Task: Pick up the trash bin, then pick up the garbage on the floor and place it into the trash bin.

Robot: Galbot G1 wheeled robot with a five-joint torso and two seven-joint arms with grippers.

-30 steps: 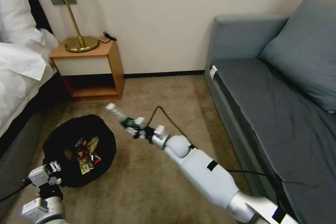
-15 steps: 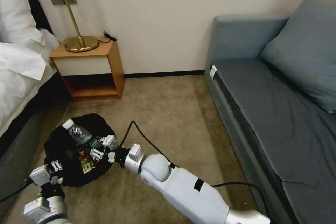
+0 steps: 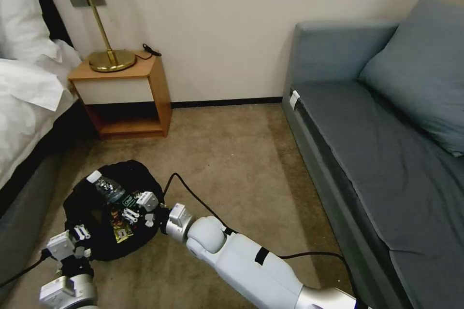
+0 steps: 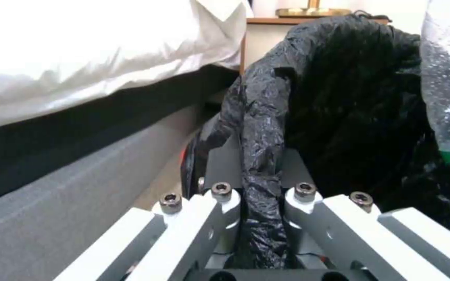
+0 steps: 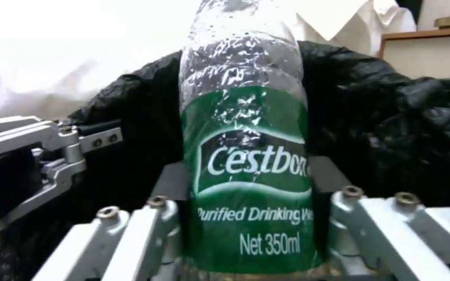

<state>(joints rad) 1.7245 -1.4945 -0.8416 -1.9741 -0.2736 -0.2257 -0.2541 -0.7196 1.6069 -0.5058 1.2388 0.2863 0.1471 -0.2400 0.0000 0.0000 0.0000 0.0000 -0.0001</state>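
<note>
Bottle (image 3: 110,189) first — a second ago it was out over the carpet (image 3: 232,164), and now the right gripper (image 3: 137,206) has carried it across so it hangs right above the open mouth of the trash bin (image 3: 82,198). That likely means the drop is close, but the bottle is not fully let go yet.

The right gripper is opening around the bottle's green label, with one finger on each side of it. The bottle is clear and crinkly, with tiny drops inside, a white cap and white words on the green band. It lies tilted, cap pointing away toward the bed (image 3: 29,106).

The left gripper (image 3: 79,236) has stayed put at the near rim of the bin. Its fingers are pressed together on a fold of the black bag (image 4: 259,164) — that pinch holds the bin.

The bin is round and low, wrapped in shiny, wrinkled black plastic. Down inside it lies a yellow-brown snack wrapper (image 3: 120,224), just under the right gripper. The carpet around the bin looks free of litter, so the bottle may be the last piece.
</note>
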